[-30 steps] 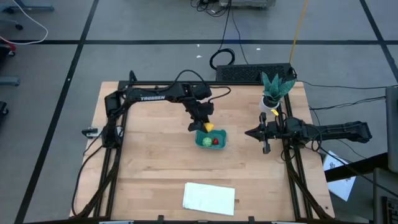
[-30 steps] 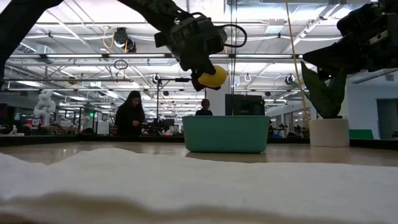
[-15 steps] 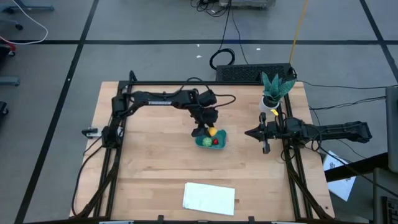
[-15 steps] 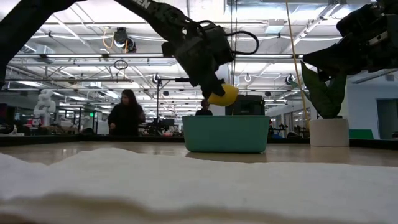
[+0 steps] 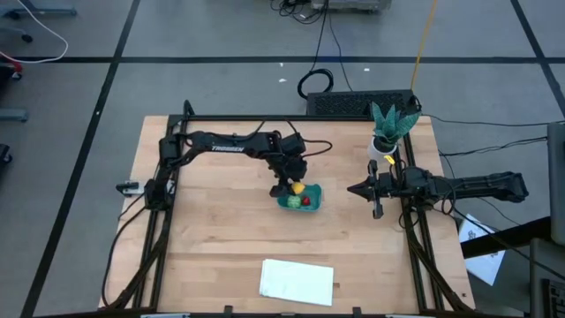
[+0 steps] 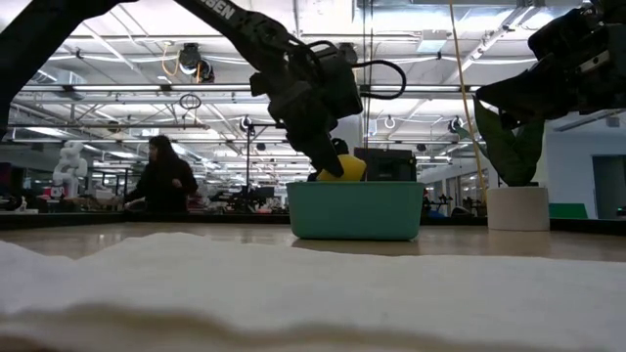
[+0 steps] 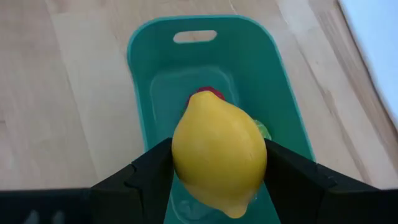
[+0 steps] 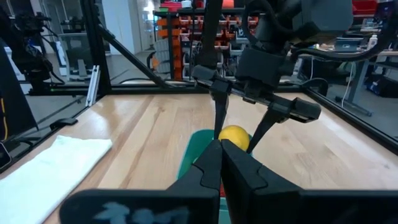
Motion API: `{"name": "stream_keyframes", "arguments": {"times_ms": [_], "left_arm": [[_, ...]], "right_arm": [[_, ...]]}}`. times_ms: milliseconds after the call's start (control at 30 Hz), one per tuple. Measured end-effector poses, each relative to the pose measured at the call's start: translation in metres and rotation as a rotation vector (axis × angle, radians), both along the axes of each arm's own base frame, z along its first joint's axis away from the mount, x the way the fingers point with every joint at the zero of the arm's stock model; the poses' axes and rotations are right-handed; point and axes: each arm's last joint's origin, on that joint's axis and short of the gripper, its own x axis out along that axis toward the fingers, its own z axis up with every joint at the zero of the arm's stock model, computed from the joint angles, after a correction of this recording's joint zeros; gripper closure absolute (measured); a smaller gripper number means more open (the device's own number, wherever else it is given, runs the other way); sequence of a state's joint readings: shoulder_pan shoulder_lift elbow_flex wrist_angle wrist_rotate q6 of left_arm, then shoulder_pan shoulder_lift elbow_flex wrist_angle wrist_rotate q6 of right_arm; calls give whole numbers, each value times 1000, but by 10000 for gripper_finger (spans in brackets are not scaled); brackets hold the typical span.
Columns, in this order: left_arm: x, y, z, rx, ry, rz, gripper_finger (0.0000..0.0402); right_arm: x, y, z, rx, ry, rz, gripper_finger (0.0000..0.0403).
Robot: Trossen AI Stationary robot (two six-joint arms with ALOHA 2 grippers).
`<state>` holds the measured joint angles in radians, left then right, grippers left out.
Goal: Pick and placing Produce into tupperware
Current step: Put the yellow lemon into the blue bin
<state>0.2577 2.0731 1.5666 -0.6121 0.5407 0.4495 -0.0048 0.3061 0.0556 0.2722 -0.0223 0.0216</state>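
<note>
produce item one, the yellow lemon-like piece (image 7: 219, 155), is smooth, oval and pointed at one end. it is clamped between the two dark fingers of the left gripper (image 7: 217, 171), one flat pad pressed to each side. in the low view the lemon (image 6: 341, 168) sits level with the tub rim, partly below it.

directly beyond the lemon lies the tupperware (image 7: 143, 93), a teal-blue plastic tub of rectangular form with rounded corners, glossy walls and a slot-shaped handle cut-out in its far rim. it rests flat on the pale wood-grain table (image 5: 212, 230). inside it, the red strawberry-like piece (image 7: 208, 93) shows past the lemon's upper edge, and a sliver of the light-green ball (image 7: 263, 131) shows at the lemon's side. the high view confirms green ball (image 5: 292, 201) and red piece (image 5: 307, 200) side by side in the tub.

the flat white sheet (image 5: 297, 281) lies near the table's front edge, well apart from the tub; its surface looks soft and slightly rumpled.

the right gripper (image 5: 354, 188) waits at the table's right side, jaws closed on nothing, near the potted plant (image 5: 388, 132) with teal leaves in a white cylindrical pot.
</note>
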Motion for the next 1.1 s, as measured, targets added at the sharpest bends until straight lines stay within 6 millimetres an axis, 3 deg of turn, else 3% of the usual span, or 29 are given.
{"name": "stream_keyframes", "arguments": {"times_ms": [467, 667, 1100], "left_arm": [[1, -10, -5, 20, -10, -46, 176], [6, -16, -17, 66, 9, -44, 176], [9, -14, -22, 88, 18, 6, 176]], "right_arm": [[0, 0, 0, -2, 0, -1, 403], [0, 0, 0, -3, 0, 0, 403], [0, 0, 0, 0, 0, 0, 403]]}}
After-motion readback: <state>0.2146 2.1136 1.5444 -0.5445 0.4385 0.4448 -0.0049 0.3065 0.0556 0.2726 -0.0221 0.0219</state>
